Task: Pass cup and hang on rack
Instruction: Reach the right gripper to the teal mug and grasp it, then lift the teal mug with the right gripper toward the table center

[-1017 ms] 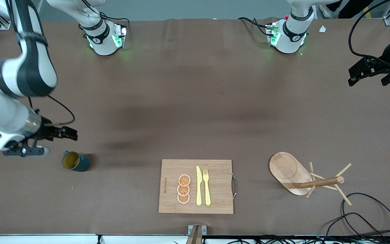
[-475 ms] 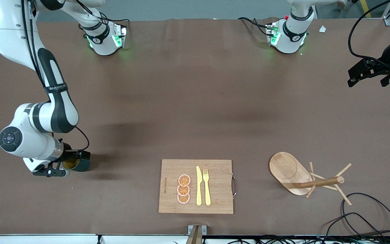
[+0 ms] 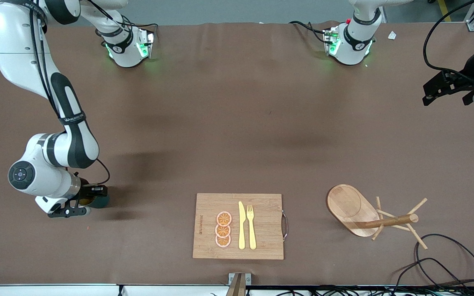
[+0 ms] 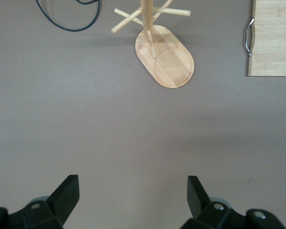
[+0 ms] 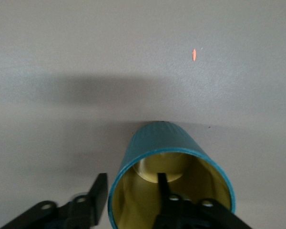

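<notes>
Toward the right arm's end of the tabletop (image 3: 228, 123), well apart from the cutting board (image 3: 208, 205), the cup (image 3: 101, 201) stands upright with the right hand (image 3: 85, 201) down on it. Right wrist view: one finger (image 5: 164, 186) sits inside the yellow interior, the other outside the ribbed wall, straddling the rim. Whether the wall is already pinched I cannot tell; a gap seems to remain at the outer finger.

Left hand (image 4: 133, 195) waits released, high over the tabletop edge at the left arm's end, well apart from the board.

Risks, judged:
- A one-wall rim pinch is thin; the cup may pivot or slip on lift.
- Closing off-centre could shove or tip the cup.
- Handle not visible in either view, so orientation for hanging is unknown.
- Rack (image 3: 356, 211) has thin pegs spread several ways; a swung cup could topple it.
- Loose cable (image 3: 447, 255) lies just beside the rack.

Room: broad bare tabletop farther from the front camera than the board suits the handover. The board carries a knife (image 3: 241, 225), a fork (image 3: 251, 226) and orange slices (image 3: 223, 229); best passed over high.
</notes>
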Robot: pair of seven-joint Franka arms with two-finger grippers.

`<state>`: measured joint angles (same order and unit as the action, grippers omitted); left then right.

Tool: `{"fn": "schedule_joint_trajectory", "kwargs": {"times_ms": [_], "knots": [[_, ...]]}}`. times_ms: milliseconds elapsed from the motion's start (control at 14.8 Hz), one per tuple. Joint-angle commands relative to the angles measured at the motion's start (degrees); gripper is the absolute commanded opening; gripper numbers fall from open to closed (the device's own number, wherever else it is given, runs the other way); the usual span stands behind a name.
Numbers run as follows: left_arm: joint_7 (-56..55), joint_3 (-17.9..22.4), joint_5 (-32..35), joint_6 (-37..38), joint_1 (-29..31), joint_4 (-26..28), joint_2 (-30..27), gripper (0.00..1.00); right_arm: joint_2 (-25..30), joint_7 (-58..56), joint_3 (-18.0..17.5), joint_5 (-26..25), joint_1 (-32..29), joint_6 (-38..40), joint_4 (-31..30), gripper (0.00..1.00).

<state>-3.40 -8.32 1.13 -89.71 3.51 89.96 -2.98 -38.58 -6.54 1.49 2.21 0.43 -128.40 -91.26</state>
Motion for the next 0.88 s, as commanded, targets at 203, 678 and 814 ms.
{"fn": "schedule_joint_trajectory", "kwargs": {"times_ms": [203,678,814], "knots": [[0.85,-0.03,-0.07,0.5,0.27,-1.37,0.61,1.0,0.17,-0.23,-0.61,-0.28,-0.08,1.56,3.27,0.02],[0.85,0.23,-0.16,0.5,0.35,-1.37,0.61,1.0,0.96,15.83,-0.96,0.95,7.63,18.88,12.33,0.02],[0.85,0.23,-0.86,0.5,0.35,-1.37,0.61,1.0,1.49,20.23,-0.96,1.04,12.9,18.89,12.42,0.02]]}}
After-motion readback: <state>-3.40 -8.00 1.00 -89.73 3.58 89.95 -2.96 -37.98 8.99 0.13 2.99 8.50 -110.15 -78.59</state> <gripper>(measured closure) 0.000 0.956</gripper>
